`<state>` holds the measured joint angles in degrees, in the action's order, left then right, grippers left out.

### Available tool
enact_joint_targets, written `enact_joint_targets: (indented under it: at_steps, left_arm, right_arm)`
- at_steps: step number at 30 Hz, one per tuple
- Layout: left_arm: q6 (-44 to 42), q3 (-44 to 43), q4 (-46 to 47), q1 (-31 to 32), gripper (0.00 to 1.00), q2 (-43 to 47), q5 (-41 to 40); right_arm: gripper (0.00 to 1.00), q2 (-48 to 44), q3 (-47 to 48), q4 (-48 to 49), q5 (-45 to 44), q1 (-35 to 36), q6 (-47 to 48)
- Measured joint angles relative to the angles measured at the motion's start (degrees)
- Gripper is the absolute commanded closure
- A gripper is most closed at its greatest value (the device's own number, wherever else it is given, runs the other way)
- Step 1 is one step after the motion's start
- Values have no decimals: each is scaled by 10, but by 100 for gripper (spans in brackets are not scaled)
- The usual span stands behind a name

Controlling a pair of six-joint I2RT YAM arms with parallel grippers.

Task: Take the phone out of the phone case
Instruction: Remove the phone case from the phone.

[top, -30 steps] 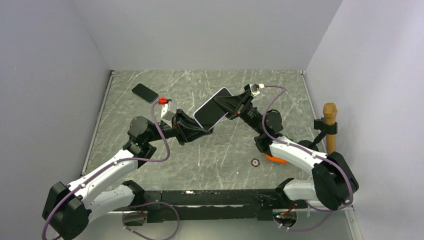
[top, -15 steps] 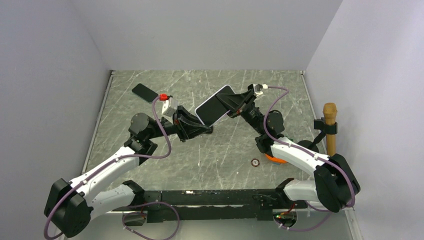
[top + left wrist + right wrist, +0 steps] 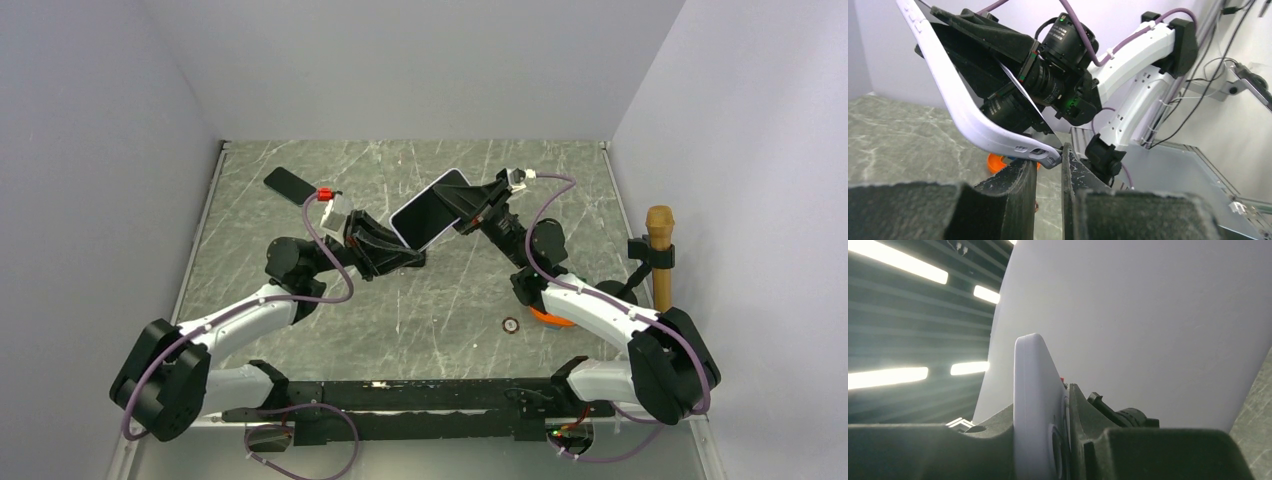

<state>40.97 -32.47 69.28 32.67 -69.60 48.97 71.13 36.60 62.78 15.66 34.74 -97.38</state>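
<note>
A phone in a pale lavender case hangs tilted in the air over the middle of the table, dark screen facing up. My right gripper is shut on its upper end; in the right wrist view the case is clamped edge-on between the two pads of that gripper. My left gripper is at the lower end. In the left wrist view the case's bottom corner sits wedged at the tips of the narrowly spaced fingers of that gripper, on the left tip and against the right one.
A second black phone lies flat at the back left of the table. An orange object and a small ring lie near the right arm's base. A wood-topped post stands at the right edge.
The phone and both grippers shifted slightly back over the last second. The left arm's elbow has moved back and inward.
</note>
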Motion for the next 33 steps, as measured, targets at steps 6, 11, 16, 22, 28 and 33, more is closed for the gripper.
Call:
enact_joint_targets:
  at_steps: [6,11,16,22,28,33]
  left_arm:
    - [-144,-44,-209,15,100,78,-51]
    - [-263,-53,-317,42,100,109,-161]
    - [-309,-59,-380,63,100,127,-223]
    - [-270,-73,-441,64,61,148,-201]
    - [-163,-64,-499,56,32,201,-164]
    - [-84,-21,-570,37,21,257,-137]
  right_arm:
    - [100,-8,14,-13,-21,0,0]
    - [100,-24,23,-19,-31,4,-5]
    - [100,-30,28,-58,-41,4,9]
    - [100,-34,30,-67,-24,8,25]
    - [100,-42,49,-115,74,0,63]
    - [100,-71,60,-134,135,-41,67]
